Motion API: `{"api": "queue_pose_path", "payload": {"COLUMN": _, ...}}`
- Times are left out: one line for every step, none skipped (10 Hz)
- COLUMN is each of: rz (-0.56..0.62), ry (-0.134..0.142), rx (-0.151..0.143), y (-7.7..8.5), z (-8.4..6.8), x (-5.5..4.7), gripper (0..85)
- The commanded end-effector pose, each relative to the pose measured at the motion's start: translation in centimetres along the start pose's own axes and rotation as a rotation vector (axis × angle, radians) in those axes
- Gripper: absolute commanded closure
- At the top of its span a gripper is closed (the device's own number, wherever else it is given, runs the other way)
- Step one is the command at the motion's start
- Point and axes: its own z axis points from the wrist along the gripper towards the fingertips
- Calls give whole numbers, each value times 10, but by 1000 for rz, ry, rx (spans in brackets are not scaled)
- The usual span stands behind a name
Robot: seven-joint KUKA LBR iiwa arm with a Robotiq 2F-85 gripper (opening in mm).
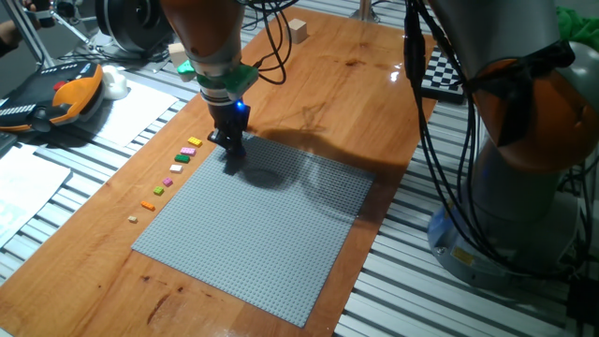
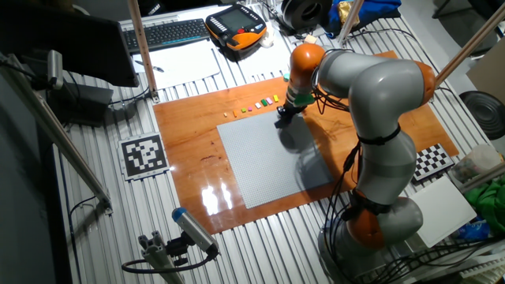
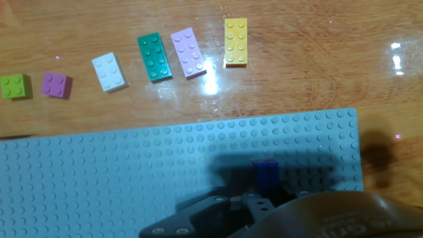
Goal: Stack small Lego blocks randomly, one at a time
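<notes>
A row of small Lego blocks lies on the wood beside the grey baseplate [image 3: 132, 165]: lime [image 3: 13, 86], purple [image 3: 56, 84], white [image 3: 109, 71], dark green [image 3: 154, 56], lilac [image 3: 188, 51] and yellow [image 3: 236, 41]. The row also shows in one fixed view [image 1: 178, 164] and in the other fixed view [image 2: 256, 104]. My gripper [image 3: 264, 190] [image 2: 282, 120] is down at the baseplate's corner nearest the yellow block [image 1: 231, 167]. A small blue block [image 3: 266, 173] sits at its fingertips on the plate, and the fingers look closed on it.
A wooden cube [image 1: 298, 30] and a checkerboard [image 1: 440, 70] are at the table's far end. A teach pendant [image 1: 56, 94] and a white object [image 1: 114, 82] lie off the table to the left. A printed marker [image 2: 143, 155] sits beside the table.
</notes>
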Motion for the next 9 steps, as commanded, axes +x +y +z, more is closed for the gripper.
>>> {"api": "queue_pose_path", "payload": {"rz": 0, "ry": 0, "rx": -2, "y": 0, "z": 0, "x": -1, "gripper": 850}}
{"api": "queue_pose_path", "payload": {"rz": -1, "ry": 0, "rx": -2, "y": -1, "z": 0, "x": -1, "gripper": 850}}
{"api": "queue_pose_path", "payload": {"rz": -3, "ry": 3, "rx": -1, "y": -1, "z": 0, "x": -2, "gripper": 850}}
{"api": "queue_pose_path", "payload": {"rz": -3, "ry": 3, "rx": -1, "y": -1, "z": 0, "x": -1, "gripper": 850}}
{"api": "queue_pose_path", "payload": {"rz": -5, "ry": 0, "rx": 0, "y": -1, "z": 2, "x": -1, "gripper": 850}}
{"api": "queue_pose_path", "payload": {"rz": -4, "ry": -3, "rx": 0, "y": 0, "z": 4, "x": 0, "gripper": 850}}
{"api": "queue_pose_path", "payload": {"rz": -4, "ry": -7, "rx": 0, "y": 2, "z": 5, "x": 0, "gripper": 850}}
{"api": "queue_pose_path", "payload": {"rz": -6, "ry": -8, "rx": -2, "y": 2, "z": 6, "x": 1, "gripper": 850}}
{"api": "queue_pose_path", "payload": {"rz": -6, "ry": -5, "rx": -2, "y": 2, "z": 6, "x": 1, "gripper": 850}}
